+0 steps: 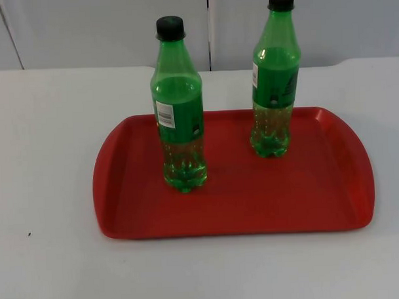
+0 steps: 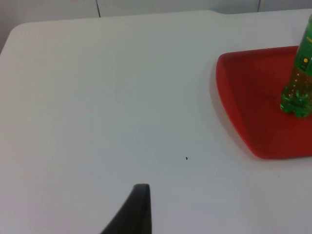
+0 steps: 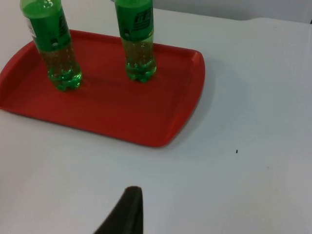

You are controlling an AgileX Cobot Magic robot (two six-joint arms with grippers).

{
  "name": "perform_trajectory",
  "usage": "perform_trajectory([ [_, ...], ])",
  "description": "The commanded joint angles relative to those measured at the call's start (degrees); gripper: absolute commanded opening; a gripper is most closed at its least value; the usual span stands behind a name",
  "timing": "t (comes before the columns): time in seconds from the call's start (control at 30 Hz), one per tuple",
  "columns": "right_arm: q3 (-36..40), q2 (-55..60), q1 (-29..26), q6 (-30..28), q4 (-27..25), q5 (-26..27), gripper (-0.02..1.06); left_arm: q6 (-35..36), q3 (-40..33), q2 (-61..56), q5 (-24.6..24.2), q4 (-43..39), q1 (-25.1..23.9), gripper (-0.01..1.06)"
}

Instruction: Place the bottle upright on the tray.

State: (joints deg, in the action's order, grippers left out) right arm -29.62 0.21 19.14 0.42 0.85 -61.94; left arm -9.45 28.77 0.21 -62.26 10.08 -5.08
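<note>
Two green plastic bottles with black caps stand upright on the red tray (image 1: 266,193). The left bottle (image 1: 178,111) is near the tray's middle left, and the right bottle (image 1: 274,81) is toward its back right. Neither is touched by anything. The left wrist view shows the tray's left end (image 2: 253,97) and the left bottle's base (image 2: 298,83), with my left gripper (image 2: 139,209) over bare table to the left of the tray. My right gripper (image 3: 127,212) hangs over bare table off the tray's right end, facing the tray (image 3: 107,102) and both bottles (image 3: 51,44) (image 3: 138,39).
The white table (image 1: 48,141) stretches around the tray on all sides. A grey partition wall (image 1: 103,28) closes off the back. A tiny dark speck (image 1: 29,234) lies on the table at the front left.
</note>
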Motion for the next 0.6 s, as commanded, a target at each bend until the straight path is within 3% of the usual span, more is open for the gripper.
perform_trajectory([
  [0.0, 0.0, -0.2, -1.2, 0.3, 0.1, 0.2, 1.05, 0.3, -0.2, -0.2, 0.5, -0.1, -0.2, 1.05],
  [0.33, 0.0, -0.2, -11.2, 0.3, 0.1, 0.2, 1.05, 0.3, -0.2, -0.2, 0.5, -0.1, -0.2, 1.05],
  [0.57, 0.0, -0.2, -14.5, 0.3, 0.1, 0.2, 1.05, 0.3, -0.2, -0.2, 0.5, -0.1, -0.2, 1.05],
])
